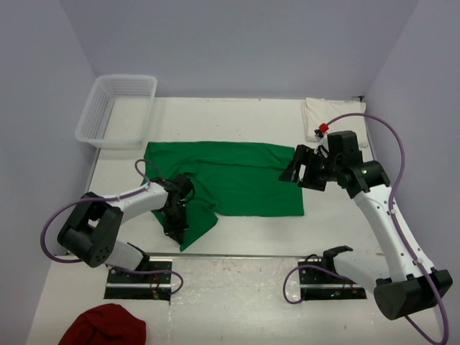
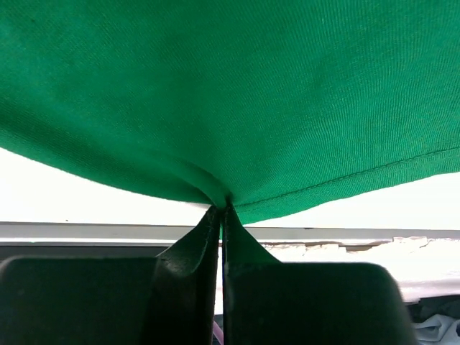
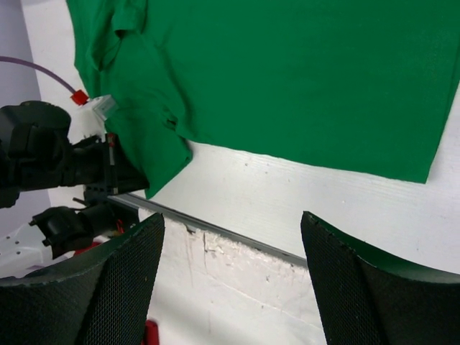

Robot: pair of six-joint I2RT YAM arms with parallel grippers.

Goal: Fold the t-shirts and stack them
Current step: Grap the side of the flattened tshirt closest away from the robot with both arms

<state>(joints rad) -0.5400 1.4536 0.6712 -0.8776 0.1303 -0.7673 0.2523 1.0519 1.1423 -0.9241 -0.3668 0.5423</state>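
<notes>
The bright green t-shirt lies spread on the white table, folded to a wide rectangle with a flap hanging toward the near left. My left gripper is shut on that near-left hem; in the left wrist view the green t-shirt fills the top and is pinched between the fingertips. My right gripper is open and empty, above the shirt's right edge; its view shows the green t-shirt below. The cream-white t-shirt lies folded at the back right.
A white plastic basket stands at the back left. A dark red cloth lies at the near left edge. A metal strip runs across the table by the arm bases. Purple walls close three sides.
</notes>
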